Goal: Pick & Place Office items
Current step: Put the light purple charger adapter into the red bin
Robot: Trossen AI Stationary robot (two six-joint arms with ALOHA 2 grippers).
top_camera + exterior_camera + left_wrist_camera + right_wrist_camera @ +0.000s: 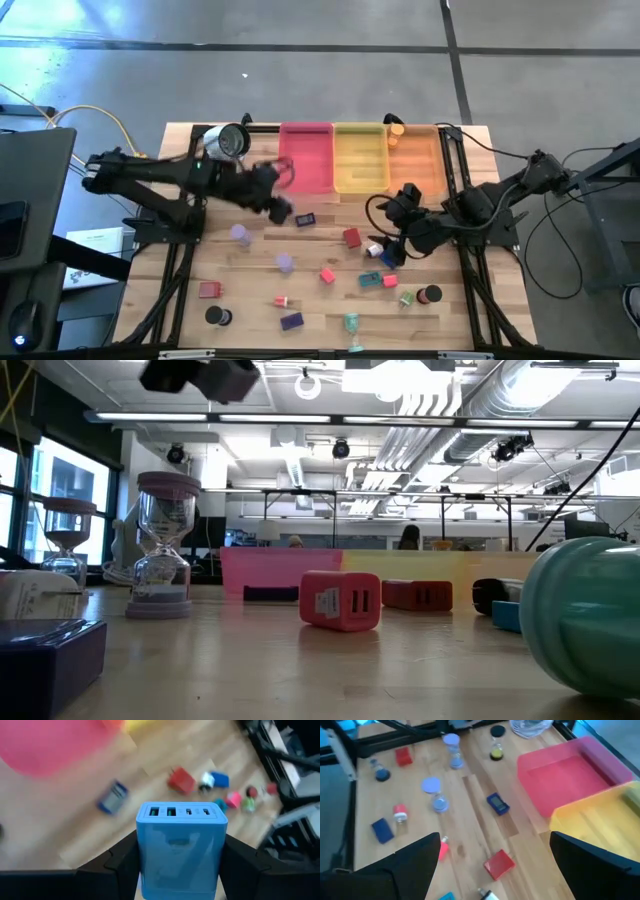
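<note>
Left gripper [177, 870] is clamped on a blue charger block [181, 847], held above the table just short of the pink tray [306, 158].

Step in hand, as judged: carry to a tray. The block should be kept level, brought fully past the tray wall, and lowered before release.

Right gripper [495, 870] is spread wide and empty, waiting over the scattered items near a red block [499, 864].

The grip is shown only in the left wrist view; in the high view the block is hidden.
</note>
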